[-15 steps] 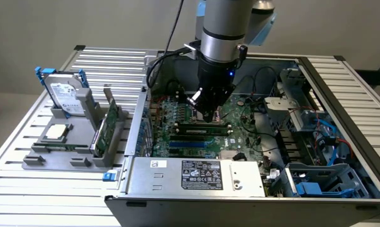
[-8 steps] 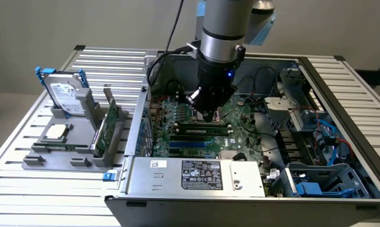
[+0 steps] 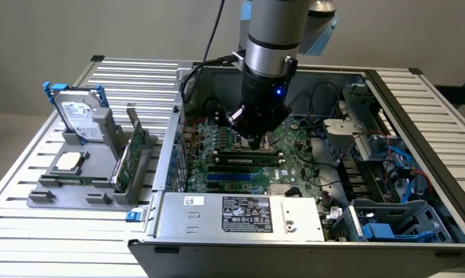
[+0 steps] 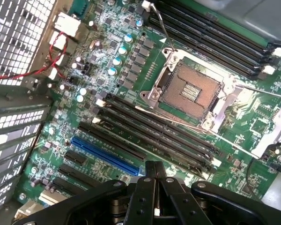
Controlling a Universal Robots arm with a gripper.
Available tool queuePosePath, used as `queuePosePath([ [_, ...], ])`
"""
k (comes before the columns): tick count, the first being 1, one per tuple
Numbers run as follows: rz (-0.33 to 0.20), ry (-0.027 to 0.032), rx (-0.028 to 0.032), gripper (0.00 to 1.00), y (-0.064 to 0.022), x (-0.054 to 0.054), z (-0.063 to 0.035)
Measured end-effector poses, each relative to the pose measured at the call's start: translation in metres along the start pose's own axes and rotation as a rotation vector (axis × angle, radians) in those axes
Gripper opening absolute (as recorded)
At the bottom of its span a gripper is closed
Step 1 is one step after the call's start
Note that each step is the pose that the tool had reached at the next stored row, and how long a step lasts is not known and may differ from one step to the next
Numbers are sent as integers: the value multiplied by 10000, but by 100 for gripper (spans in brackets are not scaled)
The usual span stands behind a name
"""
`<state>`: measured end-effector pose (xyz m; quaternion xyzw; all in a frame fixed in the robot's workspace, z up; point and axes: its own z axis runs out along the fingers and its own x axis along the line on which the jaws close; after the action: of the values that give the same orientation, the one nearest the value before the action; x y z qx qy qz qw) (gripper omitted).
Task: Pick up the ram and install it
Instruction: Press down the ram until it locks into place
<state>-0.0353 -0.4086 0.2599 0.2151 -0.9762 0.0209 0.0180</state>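
Black claw (image 3: 253, 146) is clenched: in the wrist view its two fingers (image 4: 154, 165) meet pad to pad. Arm stands near vertical inside the open PC case (image 3: 417, 145), tip low over the motherboard (image 3: 294, 156).

The ram (image 3: 248, 156) is a thin dark-green stick, seated edge-up in a memory slot just below the claw tip in the exterior view. Tip is directly over the stick's top edge, abt mid-length. Contact vs. small gap: cannot tell. Long axis runs across the exterior view, left to right, parallel to the neighbouring black slots and to the blue slot (image 3: 232, 172) nearer the camera.

Surroundings, wrist view:
- CPU socket (image 4: 192, 91), open, pins exposed, metal frame around it, just beyond the claw
- banks of black memory slots (image 4: 154, 131) on both sides of the socket
- blue slot (image 4: 105, 152) beside the nearer bank
- red wires (image 4: 51, 56) near the perforated case wall

Surroundings, exterior view:
- power supply (image 3: 248, 215) w/ label, at the case's near edge
- drive cage w/ blue and red cables (image 3: 402, 168) on the exterior view's right
- black cables (image 3: 190, 81) hang from the arm down to the case's rim
- grey fixture (image 3: 70, 197) outside the case on the slatted table (image 3: 31, 174), exterior view's left; it carries a hard drive (image 3: 77, 113) w/ blue rails standing upright, a broader green card (image 3: 132, 156) on edge, and a CPU chip (image 3: 68, 163) lying flat, all well apart from the claw
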Motion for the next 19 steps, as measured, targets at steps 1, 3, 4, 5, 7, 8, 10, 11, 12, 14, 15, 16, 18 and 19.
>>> queuePosePath([
  [1, 137, -2, -3, 11, 0, 0, 1],
  [3, 410, -5, -9, 11, 0, 0, 2],
  [4, 546, -7, -12, 11, 0, 0, 2],
  [5, 683, -9, -15, 11, 0, 0, 3],
  [7, 960, -13, -21, 11, 0, 0, 4],
  [8, 1098, -15, -24, 11, 0, 0, 5],
  [10, 1379, -20, -30, 11, 0, 0, 6],
  [11, 1519, -22, -33, 11, 0, 0, 6],
  [12, 1652, -24, -36, 11, 0, 0, 7],
  [14, 1929, -29, -42, 11, 0, 0, 8],
  [15, 2073, -31, -45, 11, 0, -1, 9],
  [16, 2210, -34, -48, 11, 0, -1, 10],
  [18, 2483, -38, -54, 11, 0, 0, 11],
  [19, 2620, -40, -57, 11, 0, -1, 11],
])
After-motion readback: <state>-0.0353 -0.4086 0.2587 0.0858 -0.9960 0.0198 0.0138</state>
